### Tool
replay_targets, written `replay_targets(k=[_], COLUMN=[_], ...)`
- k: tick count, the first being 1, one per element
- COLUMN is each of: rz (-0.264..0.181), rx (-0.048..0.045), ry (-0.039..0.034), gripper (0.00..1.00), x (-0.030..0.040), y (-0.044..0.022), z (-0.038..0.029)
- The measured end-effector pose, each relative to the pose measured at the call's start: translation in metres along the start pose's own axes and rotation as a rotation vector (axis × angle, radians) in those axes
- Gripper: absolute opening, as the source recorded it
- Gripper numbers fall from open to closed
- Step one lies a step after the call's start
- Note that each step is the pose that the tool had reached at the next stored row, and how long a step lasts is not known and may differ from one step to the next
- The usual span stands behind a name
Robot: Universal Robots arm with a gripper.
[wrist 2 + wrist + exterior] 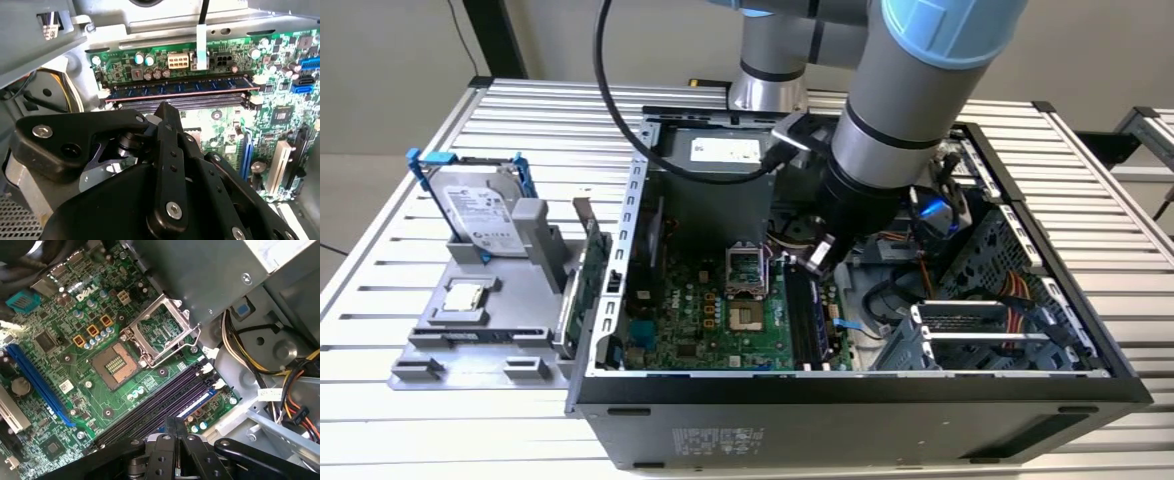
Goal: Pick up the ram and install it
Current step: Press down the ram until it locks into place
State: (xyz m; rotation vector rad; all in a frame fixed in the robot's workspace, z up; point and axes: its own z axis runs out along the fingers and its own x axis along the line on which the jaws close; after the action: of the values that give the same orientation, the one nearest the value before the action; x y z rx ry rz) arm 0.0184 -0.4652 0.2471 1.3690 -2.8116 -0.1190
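- ram [180, 89] — blue stick with black chips, sitting edge-down in the outermost of the long black slots [150, 407] on the motherboard [100, 355], inside the open PC case [854, 385] on the table [400, 420]
- gripper [162, 111] just above/beside the stick in the second wrist view, fingers drawn together to a narrow tip, nothing clamped between them — looks like a closed tip set to press, not a grasp
- the white latch [104, 93] at one end of the slot sits at the stick's corner; whether it has snapped home, cannot tell
- risk: uneven seat — pushing near one end could rock the ram, leaving the other end up
- risk: tip sliding off the thin top edge onto neighbouring slots or the small capacitors [150, 74] alongside
- risk: arm [907, 110] is deep in the case near loose cables [947, 270] and the drive cage — could snag
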Motion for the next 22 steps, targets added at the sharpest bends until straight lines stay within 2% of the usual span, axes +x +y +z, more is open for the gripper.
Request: replay_targets(k=[2,7,9,22], rz=[-0.018,-0.071,-0.1,-0.335], rx=[0.0085,0.0417,0.0499,0.0404], ry=[-0.0056,-0.0287,-0.0342,-0.0235], gripper=[0.0,0.0,0.0,0.0], x=[0.0,0.0,-0.0001,0.0], y=[0.0,0.0,0.0,-0.0002], z=[0.0,0.0,0.0001,0.0027])
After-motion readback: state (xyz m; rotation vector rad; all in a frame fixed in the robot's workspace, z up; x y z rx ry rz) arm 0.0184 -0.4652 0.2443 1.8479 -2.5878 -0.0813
